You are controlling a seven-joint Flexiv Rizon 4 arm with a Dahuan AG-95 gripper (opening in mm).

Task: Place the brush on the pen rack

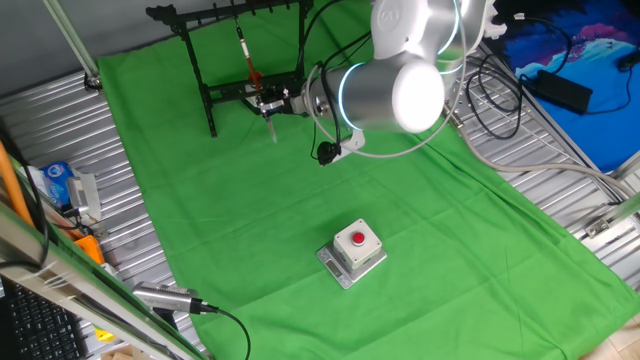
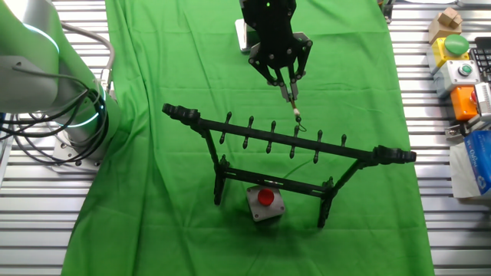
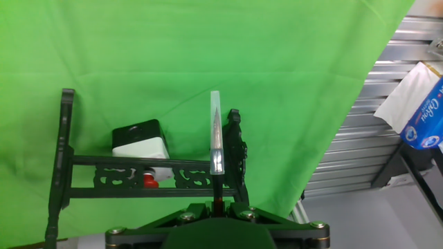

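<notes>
Your gripper (image 2: 291,93) is closed narrowly on the brush (image 1: 247,58), pinching it between both fingers (image 2: 283,83) right next to the pen rack (image 2: 288,136). In the one fixed view, you can see the brush standing nearly upright against the rack: its reddish shaft rises toward the notched top bar, while the lower end points down just below the lower crossbar, clear of the green cloth (image 1: 300,220). The other fixed view shows the brush's upper end, with a small loop, sitting at one of the middle hooks of the rack's top bar; you cannot tell from here whether the loop is actually caught on the hook. In the hand view the brush (image 3: 217,135) runs straight out from between the fingers, across the rack's lower crossbar. The grey box with the red button (image 1: 353,252) sits on the cloth near the rack, on the side away from the gripper.
</notes>
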